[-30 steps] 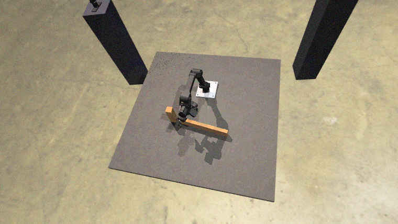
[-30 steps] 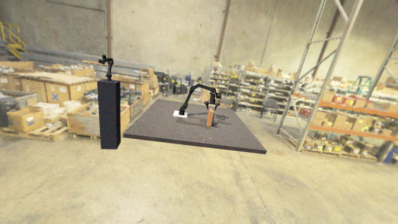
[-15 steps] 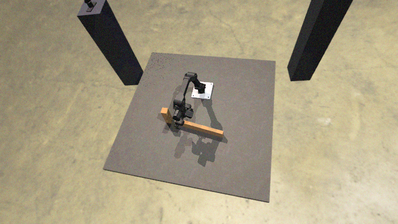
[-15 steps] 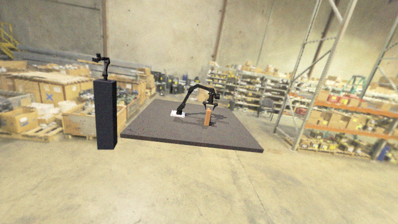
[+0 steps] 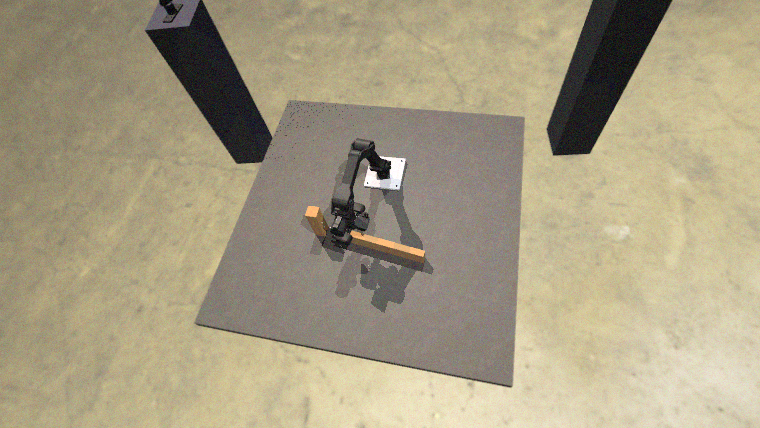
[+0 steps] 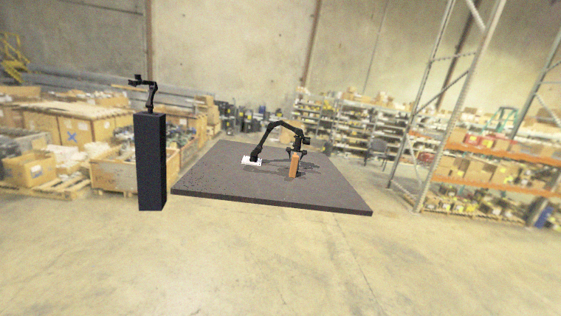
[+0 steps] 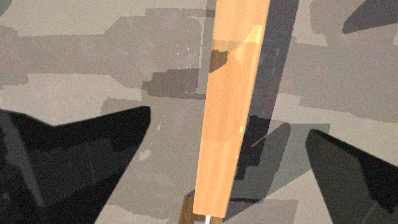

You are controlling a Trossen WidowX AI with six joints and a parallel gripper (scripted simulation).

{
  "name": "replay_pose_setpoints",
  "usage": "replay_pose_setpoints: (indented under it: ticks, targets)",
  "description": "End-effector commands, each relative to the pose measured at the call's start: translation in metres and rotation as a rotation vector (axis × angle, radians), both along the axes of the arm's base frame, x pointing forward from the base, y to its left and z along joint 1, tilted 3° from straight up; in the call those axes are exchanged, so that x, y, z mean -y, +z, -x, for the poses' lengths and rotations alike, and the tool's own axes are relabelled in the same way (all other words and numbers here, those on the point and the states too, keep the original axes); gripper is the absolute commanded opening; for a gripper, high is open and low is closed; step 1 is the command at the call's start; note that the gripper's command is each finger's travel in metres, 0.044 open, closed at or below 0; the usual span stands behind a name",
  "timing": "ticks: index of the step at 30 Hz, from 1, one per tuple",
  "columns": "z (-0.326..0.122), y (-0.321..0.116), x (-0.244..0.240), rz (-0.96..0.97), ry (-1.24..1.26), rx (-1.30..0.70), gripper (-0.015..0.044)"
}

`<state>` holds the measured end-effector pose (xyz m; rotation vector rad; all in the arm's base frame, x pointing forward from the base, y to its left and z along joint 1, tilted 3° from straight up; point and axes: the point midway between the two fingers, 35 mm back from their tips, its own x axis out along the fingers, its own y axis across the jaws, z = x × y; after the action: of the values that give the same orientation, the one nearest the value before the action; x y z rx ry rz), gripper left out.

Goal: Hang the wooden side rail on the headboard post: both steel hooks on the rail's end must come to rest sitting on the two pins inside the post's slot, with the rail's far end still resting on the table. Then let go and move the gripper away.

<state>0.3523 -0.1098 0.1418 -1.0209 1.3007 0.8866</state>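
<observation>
Spread wide with nothing between them, the fingers of the gripper (image 5: 340, 232) (image 6: 296, 150) (image 7: 228, 122) stand over the hook end of the wooden rail (image 5: 388, 247) (image 7: 227, 125), one showing at the lower left of the wrist view and the other at the lower right. From above, the rail lies on the table (image 5: 297, 303) (image 6: 243, 184), running from just below the centre of the frame down toward the right. Its near end is close to the upright headboard post (image 5: 315, 220) (image 6: 293, 165), left of centre; a sliver of bright metal shows past that end at the bottom of the wrist view, though whether it is seated cannot be told. I judge the step in hand to be lining up for the grasp, with the hanging yet to come. Next, the gripper should sink evenly astride the wood, square to its sides, and close before lifting that end toward the slot, leaving the far end down.
</observation>
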Motion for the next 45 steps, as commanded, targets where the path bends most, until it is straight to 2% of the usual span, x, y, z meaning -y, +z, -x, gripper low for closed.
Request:
replay_pose_setpoints:
  ticks: [1,45]
  targets:
    - [0.0,-0.006,0.0,-0.004,0.003,-0.004,0.044]
    - [-0.005,-0.071,0.002,-0.004,0.003,-0.004,0.044]
